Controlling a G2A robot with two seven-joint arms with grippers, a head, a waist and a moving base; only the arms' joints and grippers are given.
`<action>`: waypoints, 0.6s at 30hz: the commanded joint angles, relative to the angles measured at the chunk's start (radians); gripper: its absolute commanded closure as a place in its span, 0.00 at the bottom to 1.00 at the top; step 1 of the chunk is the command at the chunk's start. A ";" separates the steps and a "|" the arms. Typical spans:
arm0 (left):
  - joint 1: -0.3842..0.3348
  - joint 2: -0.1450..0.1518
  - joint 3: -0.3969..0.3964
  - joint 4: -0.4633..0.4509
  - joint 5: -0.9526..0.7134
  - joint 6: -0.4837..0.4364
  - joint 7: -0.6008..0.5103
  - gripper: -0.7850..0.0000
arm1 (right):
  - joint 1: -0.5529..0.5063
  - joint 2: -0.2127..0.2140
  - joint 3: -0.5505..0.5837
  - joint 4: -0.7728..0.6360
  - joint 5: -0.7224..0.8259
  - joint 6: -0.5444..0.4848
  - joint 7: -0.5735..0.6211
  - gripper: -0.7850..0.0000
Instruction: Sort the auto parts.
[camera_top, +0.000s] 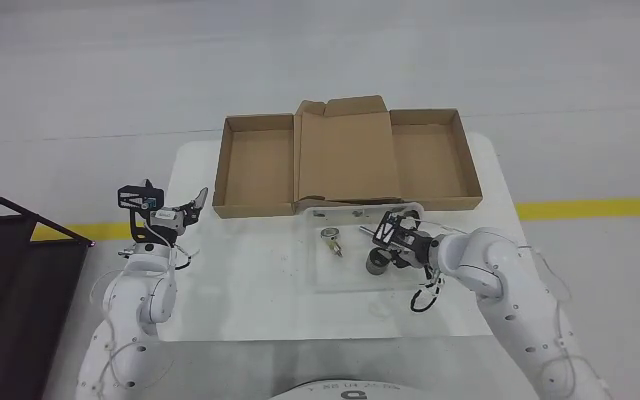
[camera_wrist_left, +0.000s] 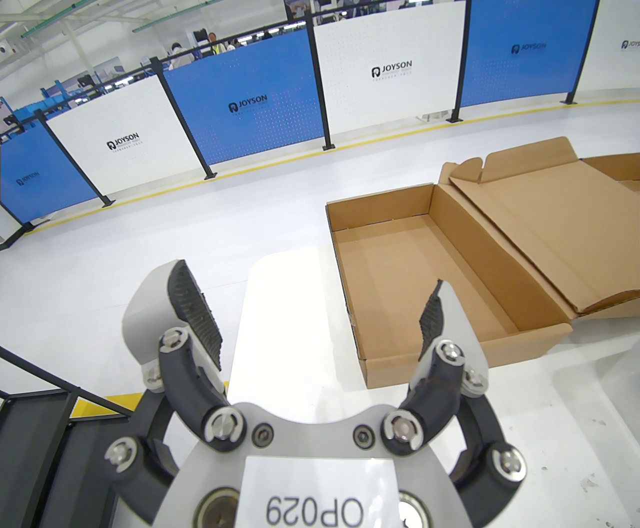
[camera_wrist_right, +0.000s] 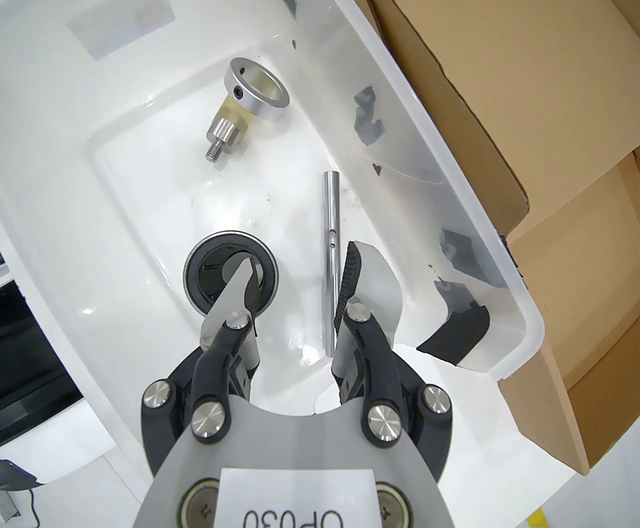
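The right arm is reached in over the clear tray (camera_wrist_right: 452, 170) at the middle of the counter (camera_top: 250, 290), its claw (camera_wrist_right: 300, 255) pointed down into the tray. The claw is held partly open and nothing is gripped: one finger (camera_wrist_right: 235, 290) is held above a black ring bearing (camera_wrist_right: 192, 270), and the other finger (camera_wrist_right: 367, 280) is placed on the far side of a thin metal rod (camera_wrist_right: 331, 220), so the rod and part of the bearing's rim are straddled. A silver collar (camera_wrist_right: 240, 82) joined to a threaded stud (camera_wrist_right: 225, 132) is seen farther along the tray floor. The left arm is raised near the counter's left edge, its claw (camera_wrist_left: 310, 280) spread wide and empty. An open cardboard box (camera_top: 255, 165) is set along the counter's far edge, just behind the tray.
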 joint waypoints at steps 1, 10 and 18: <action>0.000 0.000 0.000 0.000 0.000 0.000 0.000 0.00 | 0.006 0.001 -0.007 0.002 0.002 0.005 0.008 0.56; 0.000 0.000 0.000 0.000 0.000 0.000 0.000 0.00 | 0.035 0.005 -0.043 0.016 0.018 0.009 0.051 0.58; 0.000 0.000 0.000 0.000 0.000 0.000 0.000 0.00 | 0.098 0.001 -0.110 0.060 0.058 0.028 0.117 0.62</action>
